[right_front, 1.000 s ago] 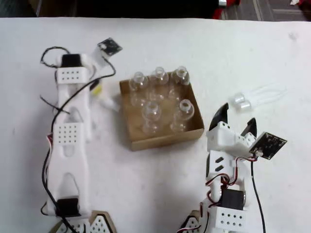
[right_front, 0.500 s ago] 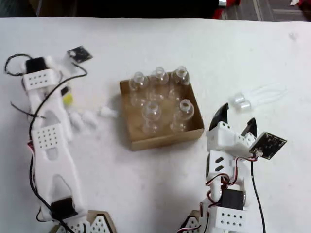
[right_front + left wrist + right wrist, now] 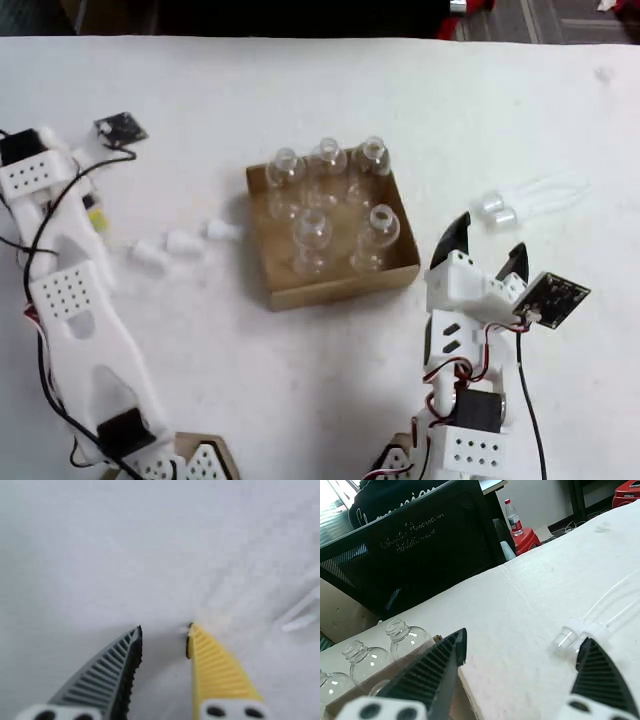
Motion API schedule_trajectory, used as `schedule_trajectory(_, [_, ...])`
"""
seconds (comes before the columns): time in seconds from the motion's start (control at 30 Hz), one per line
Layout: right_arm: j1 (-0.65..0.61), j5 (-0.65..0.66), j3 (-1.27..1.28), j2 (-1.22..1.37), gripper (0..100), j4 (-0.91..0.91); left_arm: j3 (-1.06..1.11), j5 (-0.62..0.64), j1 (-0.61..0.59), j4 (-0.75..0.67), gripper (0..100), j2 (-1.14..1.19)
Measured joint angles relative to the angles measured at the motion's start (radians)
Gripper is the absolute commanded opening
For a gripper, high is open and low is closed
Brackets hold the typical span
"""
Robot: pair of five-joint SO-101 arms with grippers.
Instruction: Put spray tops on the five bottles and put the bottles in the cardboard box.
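Bottles (image 3: 313, 232), five clear and uncapped, are stood upright inside the cardboard box (image 3: 300, 292). Off the box's near right corner the right gripper (image 3: 490, 235) is held with jaws wide apart and empty. Two spray tops (image 3: 495, 208) are laid to the right of the box, and three more (image 3: 185, 243) to its left. Farther left of the box, the left gripper (image 3: 164, 640) is parted over bare tabletop (image 3: 300, 380).

The tops are judged small, light and rigid, with thin bendy tubes, so they are best pinched across the collar. The bottles are likely light, smooth and easily tipped, so the neck is preferred.
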Motion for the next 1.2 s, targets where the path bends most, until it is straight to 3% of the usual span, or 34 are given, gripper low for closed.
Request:
schedule_trajectory(0.23, [0.0, 0.0, 0.0, 0.0, 31.8, 0.0, 0.534, -0.135, -0.048, 0.0, 15, -0.295])
schedule_trajectory(0.43, [0.0, 0.0, 0.0, 0.0, 31.8, 0.0, 0.888, -0.15, -0.003, -0.017, 15, -0.598])
schedule_trajectory(1.0, [-0.002, 0.0, 0.0, 0.0, 31.8, 0.011, 0.933, 0.141, 0.129, -0.161, 16, -0.927])
schedule_trajectory(1.2, [-0.021, 0.0, 0.0, 0.0, 31.8, 0.02, 0.933, 0.149, 0.242, -0.158, 15, -1.025])
